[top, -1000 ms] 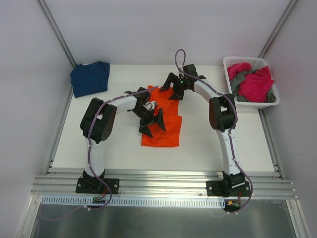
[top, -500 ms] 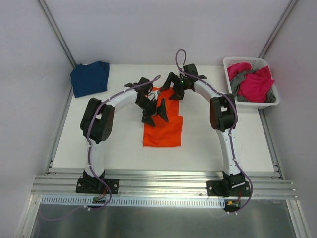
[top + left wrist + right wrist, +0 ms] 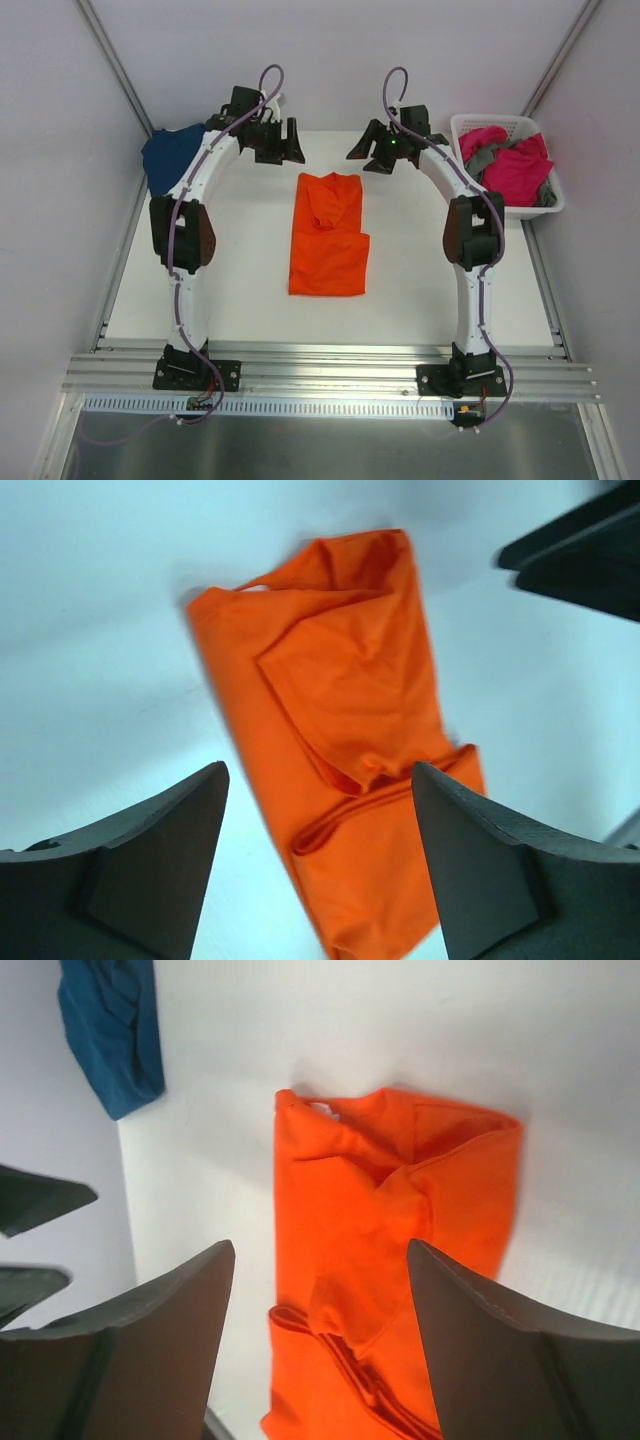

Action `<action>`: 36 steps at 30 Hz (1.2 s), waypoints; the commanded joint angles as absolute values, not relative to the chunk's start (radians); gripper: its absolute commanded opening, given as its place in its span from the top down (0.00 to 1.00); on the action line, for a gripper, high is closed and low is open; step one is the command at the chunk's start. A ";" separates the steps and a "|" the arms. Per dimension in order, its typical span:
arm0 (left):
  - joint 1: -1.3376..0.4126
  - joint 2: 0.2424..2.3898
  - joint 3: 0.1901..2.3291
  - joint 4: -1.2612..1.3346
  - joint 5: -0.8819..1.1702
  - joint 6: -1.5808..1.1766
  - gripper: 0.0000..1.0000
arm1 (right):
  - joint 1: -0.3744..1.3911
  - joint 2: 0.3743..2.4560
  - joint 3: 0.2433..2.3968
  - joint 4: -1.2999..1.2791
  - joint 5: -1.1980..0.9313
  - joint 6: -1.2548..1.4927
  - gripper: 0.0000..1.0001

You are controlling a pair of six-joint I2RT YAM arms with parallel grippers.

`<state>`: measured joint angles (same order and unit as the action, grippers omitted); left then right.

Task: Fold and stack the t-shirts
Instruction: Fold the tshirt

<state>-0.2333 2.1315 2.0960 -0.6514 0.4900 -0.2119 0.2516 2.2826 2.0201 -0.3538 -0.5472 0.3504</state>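
A bright orange t-shirt lies part-folded in a long strip at the middle of the white table, also in the left wrist view and right wrist view. A navy blue t-shirt lies folded at the far left corner, also in the right wrist view. Magenta pink and grey shirts fill the white basket. My left gripper is open and empty beyond the orange shirt's far left. My right gripper is open and empty beyond its far right.
The white slotted basket stands at the far right corner. White walls close the back and sides. An aluminium rail runs along the near edge by the arm bases.
Both grippers have lifted off the orange shirt and drawn back toward the far edge, the left one up and to the left. The shirt now lies uncovered.
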 commanded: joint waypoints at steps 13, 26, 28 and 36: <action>-0.170 2.453 2.302 -0.664 0.293 -0.009 0.17 | 0.235 2.404 2.083 -0.433 -0.407 0.189 0.25; -0.176 2.536 2.365 -0.611 0.365 -0.035 0.16 | 0.241 2.462 2.109 -0.411 -0.370 0.189 0.18; -0.179 2.545 2.370 -0.606 0.377 -0.043 0.16 | 0.245 2.470 2.118 -0.403 -0.373 0.187 0.16; -0.193 2.588 2.397 -0.581 0.431 -0.064 0.17 | 0.275 2.500 2.117 -0.374 -0.411 0.183 0.24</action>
<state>-0.1833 2.5687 2.3440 -0.6041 0.3840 -0.0517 0.2531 2.4687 2.0949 -0.3779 -0.4000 0.2028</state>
